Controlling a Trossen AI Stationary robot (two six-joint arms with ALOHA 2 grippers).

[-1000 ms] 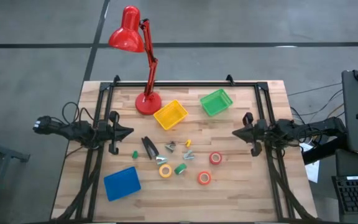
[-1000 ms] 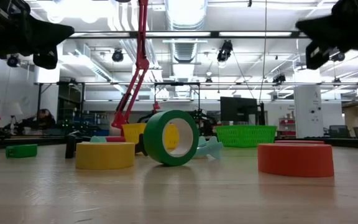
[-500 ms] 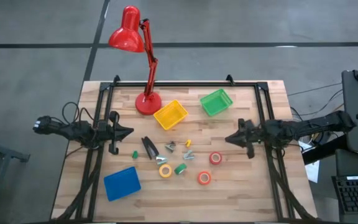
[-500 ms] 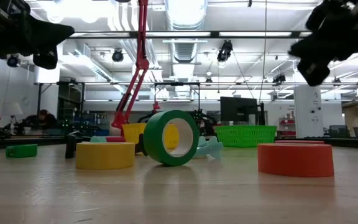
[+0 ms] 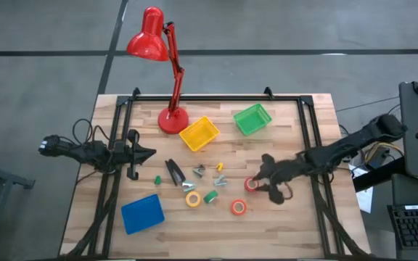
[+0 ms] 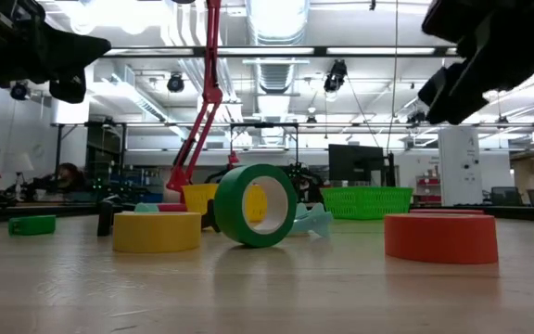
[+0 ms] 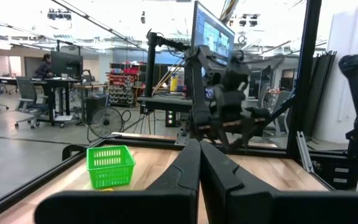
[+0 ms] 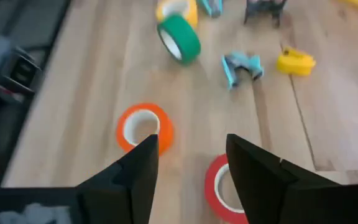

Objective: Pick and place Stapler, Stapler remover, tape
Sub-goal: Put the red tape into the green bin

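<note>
The black stapler [image 5: 174, 172] lies flat on the table, left of centre. Small staple removers [image 5: 199, 171] [image 8: 241, 65] lie beside it. Four tape rolls sit nearby: yellow [image 5: 193, 198], green [image 5: 210, 196] standing on its edge, orange [image 5: 238, 207] and red [image 5: 251, 184], both flat. My right gripper [image 5: 261, 177] hangs open and tilted down over the red roll [image 8: 225, 186], touching nothing. My left gripper [image 5: 151, 153] waits shut at the table's left, level, above the surface.
A yellow bin [image 5: 199, 134] and a green bin [image 5: 252, 119] stand at the back, and a blue bin [image 5: 142, 213] at the near left. A red desk lamp [image 5: 171, 116] stands at the back left. A black frame [image 5: 216, 97] runs around the table.
My right gripper has swung in from the table's right side toward the middle, tipped from level to slanting down, and opened. It now hangs over the red tape roll. The things on the table have not moved.
</note>
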